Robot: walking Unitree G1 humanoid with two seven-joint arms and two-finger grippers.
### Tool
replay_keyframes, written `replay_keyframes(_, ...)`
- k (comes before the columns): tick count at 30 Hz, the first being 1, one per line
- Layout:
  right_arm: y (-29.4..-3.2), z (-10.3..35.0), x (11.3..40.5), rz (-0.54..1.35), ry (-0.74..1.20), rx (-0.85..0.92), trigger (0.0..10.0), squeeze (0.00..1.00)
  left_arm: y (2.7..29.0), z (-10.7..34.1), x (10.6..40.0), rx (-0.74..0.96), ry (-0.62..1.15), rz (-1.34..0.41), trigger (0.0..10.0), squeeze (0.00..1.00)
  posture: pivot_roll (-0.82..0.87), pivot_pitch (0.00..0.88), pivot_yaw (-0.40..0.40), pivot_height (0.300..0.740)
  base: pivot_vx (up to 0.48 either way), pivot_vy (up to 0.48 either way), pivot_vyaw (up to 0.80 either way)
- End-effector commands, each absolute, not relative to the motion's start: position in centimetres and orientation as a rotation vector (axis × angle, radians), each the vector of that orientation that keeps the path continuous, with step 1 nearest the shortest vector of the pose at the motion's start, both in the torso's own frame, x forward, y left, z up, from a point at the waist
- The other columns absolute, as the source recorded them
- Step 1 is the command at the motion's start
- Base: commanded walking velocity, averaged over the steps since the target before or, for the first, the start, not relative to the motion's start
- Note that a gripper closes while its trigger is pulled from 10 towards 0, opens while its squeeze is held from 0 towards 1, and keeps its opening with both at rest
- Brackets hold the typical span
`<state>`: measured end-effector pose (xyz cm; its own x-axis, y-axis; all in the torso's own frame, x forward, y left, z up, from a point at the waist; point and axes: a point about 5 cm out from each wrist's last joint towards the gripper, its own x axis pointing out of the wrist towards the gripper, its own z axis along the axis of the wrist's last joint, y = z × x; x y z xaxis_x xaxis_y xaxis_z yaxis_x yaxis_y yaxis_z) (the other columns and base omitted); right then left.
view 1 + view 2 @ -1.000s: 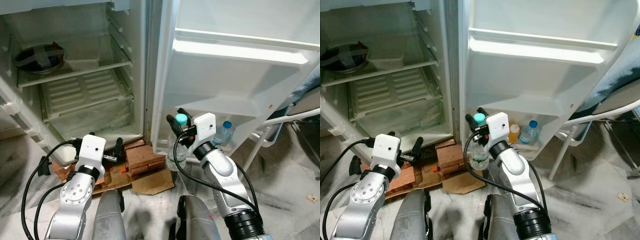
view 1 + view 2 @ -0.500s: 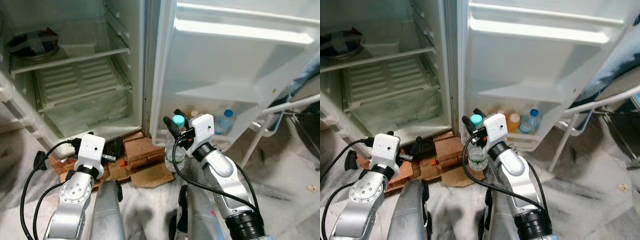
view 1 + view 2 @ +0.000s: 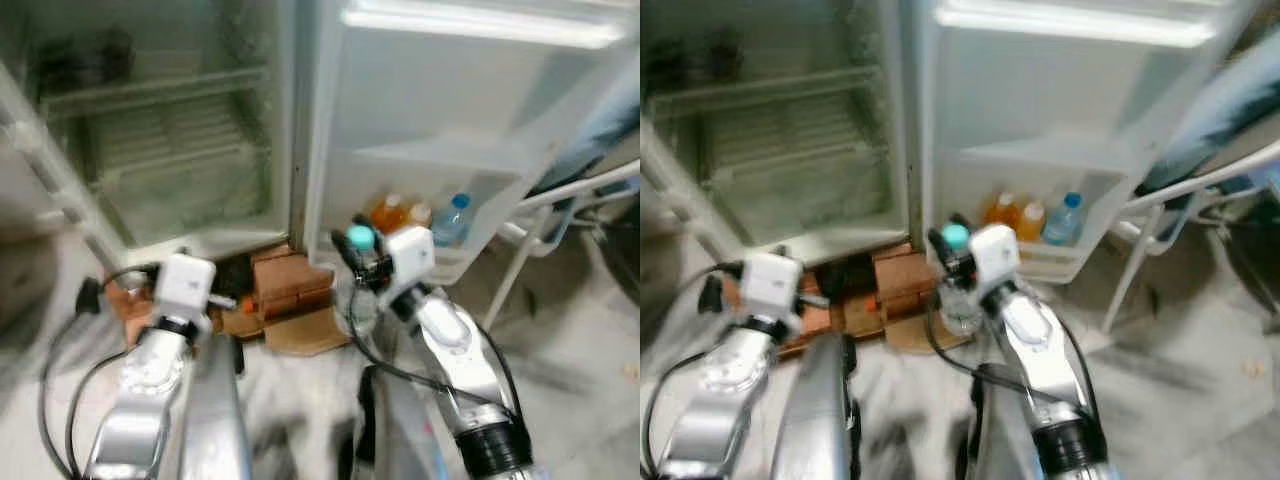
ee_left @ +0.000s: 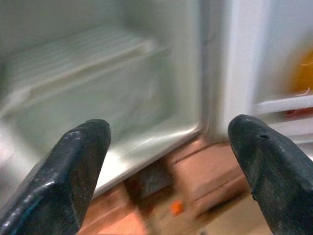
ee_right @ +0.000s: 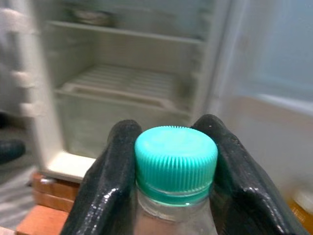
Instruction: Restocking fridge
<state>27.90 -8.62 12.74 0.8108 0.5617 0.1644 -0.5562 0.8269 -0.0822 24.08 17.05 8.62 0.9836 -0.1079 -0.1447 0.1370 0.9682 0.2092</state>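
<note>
Teal-capped bottle [image 5: 175, 169] clamped at its neck by right tool [image 5: 171, 161], left tool [image 4: 166, 161] wide, fridge [image 3: 200, 130] open.

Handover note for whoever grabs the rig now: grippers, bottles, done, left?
Right gripper: shut on the clear plastic bottle with the teal cap, held upright before the open white fridge.
Left gripper: open, empty, low by the red bricks under the fridge.
Done: two orange-liquid bottles and a blue-capped bottle already stand in the bottom door shelf.
Left: place the held bottle. Head views are blurred.
</note>
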Motion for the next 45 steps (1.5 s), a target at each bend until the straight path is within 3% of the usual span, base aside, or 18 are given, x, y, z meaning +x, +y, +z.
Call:
replay_keyframes(1, -8.4, 13.3, 27.7, 0.608, -0.214, -0.030, 10.0, 0.00, 17.0, 8.2, 24.0, 0.227, 0.159, -0.132, 10.0, 0.00, 0.08, 0.109, -0.063, 0.565, 0.247, 0.000, 0.00)
replay_keyframes(15, -8.0, 13.5, 27.7, 0.629, -0.230, -0.040, 10.0, 0.00, 17.0, 8.1, 24.0, 0.224, 0.158, -0.128, 10.0, 0.00, 0.08, 0.113, -0.065, 0.565, 0.247, 0.000, 0.00)
replay_keyframes(30, -7.4, 13.9, 27.5, 0.684, -0.236, -0.036, 10.0, 0.00, 17.2, 8.0, 24.1, 0.230, 0.171, -0.097, 10.0, 0.00, 0.08, 0.116, -0.067, 0.565, 0.000, 0.000, 0.00)
replay_keyframes(35, -7.0, 13.8, 27.6, 0.708, -0.230, -0.044, 10.0, 0.00, 17.5, 8.2, 24.0, 0.237, 0.165, -0.070, 10.0, 0.00, 0.10, 0.128, -0.067, 0.537, 0.000, 0.000, 0.00)
replay_keyframes(42, -5.7, 14.1, 28.8, 0.757, -0.244, -0.105, 10.0, 0.00, 19.6, 8.7, 23.4, 0.295, 0.159, 0.056, 10.0, 0.00, 0.12, 0.159, -0.076, 0.537, 0.000, 0.000, 0.00)
replay_keyframes(45, -4.5, 14.8, 30.0, 0.804, -0.283, -0.181, 10.0, 0.00, 22.1, 7.6, 21.9, 0.290, 0.247, 0.183, 10.0, 0.00, 0.14, 0.193, -0.081, 0.537, 0.000, 0.000, 0.00)
